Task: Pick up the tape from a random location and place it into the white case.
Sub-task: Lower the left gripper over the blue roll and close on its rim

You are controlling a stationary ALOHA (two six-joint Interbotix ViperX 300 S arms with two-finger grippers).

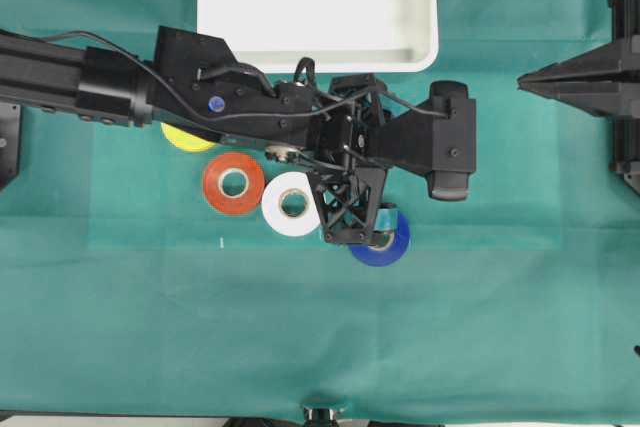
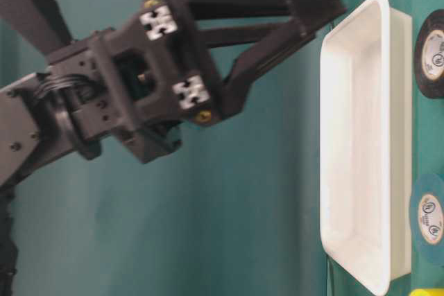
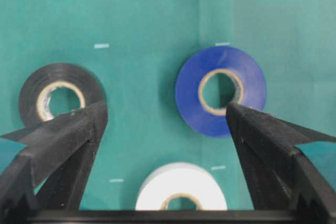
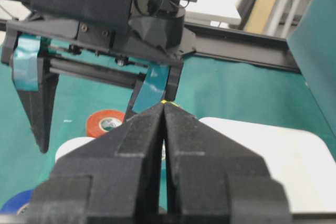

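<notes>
My left pincer (image 3: 167, 116) stands wide, holding nothing, its dark matte fingers (image 3: 68, 129) angled down over the green cloth of the bench (image 1: 150, 327). The blue tape (image 3: 220, 91), a glossy royal-blue roll with a pale cardboard core, lies flat on the cloth; one finger tip overlaps its near rim in my wrist view, contact not resolvable. A black roll (image 3: 59, 94) lies flat to the other side, partly hidden behind the opposite finger. A white roll (image 3: 181, 192) sits just below, between the fingers. From overhead, an orange roll (image 1: 233, 183) touches the white roll's side, and a yellow roll (image 1: 185, 137) shows under my arm. The white case (image 1: 318, 7), smooth shallow plastic with rounded corners, lies well apart. My right pincer (image 4: 164, 109) is fully closed, empty.
</notes>
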